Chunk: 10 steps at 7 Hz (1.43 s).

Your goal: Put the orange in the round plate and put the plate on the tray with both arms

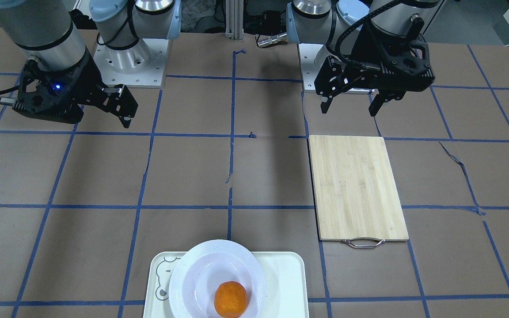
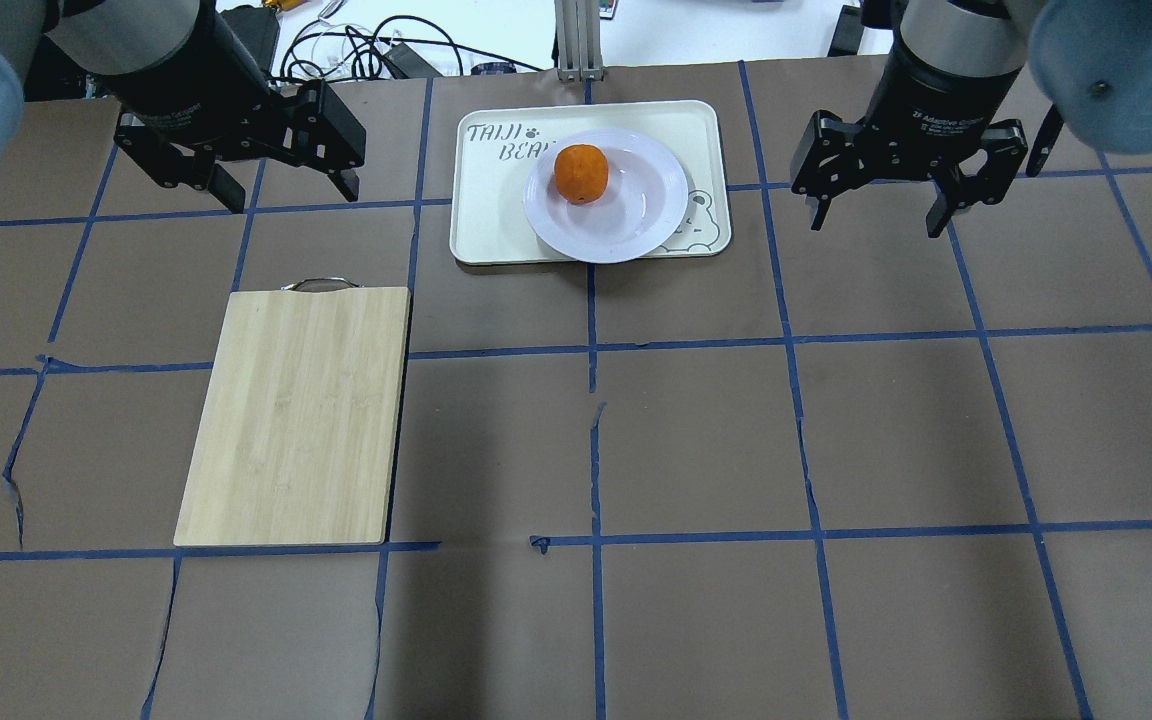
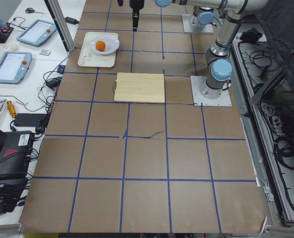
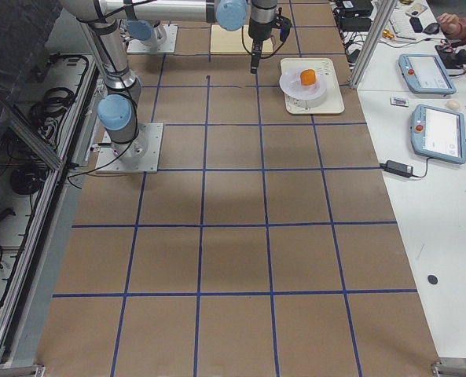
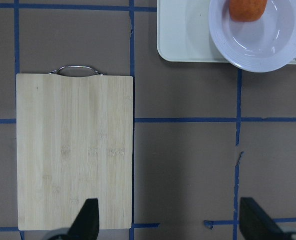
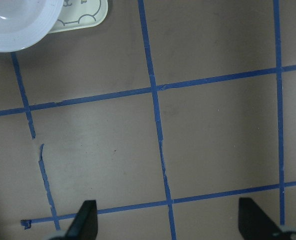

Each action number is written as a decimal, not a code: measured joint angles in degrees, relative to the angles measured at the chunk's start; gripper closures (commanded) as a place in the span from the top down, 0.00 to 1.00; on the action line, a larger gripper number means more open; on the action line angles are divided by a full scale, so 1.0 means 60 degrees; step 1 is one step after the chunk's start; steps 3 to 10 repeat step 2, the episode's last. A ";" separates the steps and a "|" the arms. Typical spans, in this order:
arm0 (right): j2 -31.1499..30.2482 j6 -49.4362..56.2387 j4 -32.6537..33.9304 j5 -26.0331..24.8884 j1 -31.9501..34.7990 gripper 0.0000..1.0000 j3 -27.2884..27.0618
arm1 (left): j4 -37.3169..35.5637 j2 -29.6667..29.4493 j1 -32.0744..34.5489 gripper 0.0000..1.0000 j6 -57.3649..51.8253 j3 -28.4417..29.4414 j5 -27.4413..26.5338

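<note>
The orange point(image 2: 580, 173) lies in the white round plate point(image 2: 636, 215), off-centre toward the far left of the bowl. The plate rests on the cream tray point(image 2: 491, 220) at the table's far middle, its rim jutting slightly over the tray's robot-side edge point(image 1: 285, 278). My left gripper point(image 2: 291, 195) hangs open and empty above the table, left of the tray and apart from it. My right gripper point(image 2: 876, 225) hangs open and empty to the tray's right. Both wrist views show spread fingertips point(image 5: 88, 220) point(image 6: 85, 220) with nothing between them.
A bamboo cutting board point(image 2: 301, 415) with a metal handle lies on the left half of the table, below my left gripper. An aluminium post point(image 2: 571, 40) stands behind the tray. Cables and tablets point(image 4: 437, 129) lie on the white bench beyond the table's far edge.
</note>
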<state>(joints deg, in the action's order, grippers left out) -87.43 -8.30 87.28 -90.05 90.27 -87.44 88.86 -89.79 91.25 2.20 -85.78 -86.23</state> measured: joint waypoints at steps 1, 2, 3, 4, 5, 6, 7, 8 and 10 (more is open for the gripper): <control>-0.0127 0.0005 -0.0119 0.0001 0.0013 1.00 0.0008 | 0.0000 -0.0008 0.0007 1.00 0.0000 0.0000 -0.0002; -0.0186 0.0006 -0.0183 -0.0003 0.0021 1.00 0.0017 | 0.0000 -0.0014 0.0010 1.00 0.0000 0.0000 -0.0008; -0.0186 0.0006 -0.0183 -0.0003 0.0021 1.00 0.0017 | 0.0000 -0.0014 0.0010 1.00 0.0000 0.0000 -0.0008; -0.0186 0.0006 -0.0183 -0.0003 0.0021 1.00 0.0017 | 0.0000 -0.0014 0.0010 1.00 0.0000 0.0000 -0.0008; -0.0186 0.0006 -0.0183 -0.0003 0.0021 1.00 0.0017 | 0.0000 -0.0014 0.0010 1.00 0.0000 0.0000 -0.0008; -0.0186 0.0006 -0.0183 -0.0003 0.0021 1.00 0.0017 | 0.0000 -0.0014 0.0010 1.00 0.0000 0.0000 -0.0008; -0.0186 0.0006 -0.0183 -0.0003 0.0021 1.00 0.0017 | 0.0000 -0.0014 0.0010 1.00 0.0000 0.0000 -0.0008; -0.0186 0.0006 -0.0183 -0.0003 0.0021 1.00 0.0017 | 0.0000 -0.0014 0.0010 1.00 0.0000 0.0000 -0.0008; -0.0186 0.0006 -0.0183 -0.0003 0.0021 1.00 0.0017 | 0.0000 -0.0014 0.0010 1.00 0.0000 0.0000 -0.0008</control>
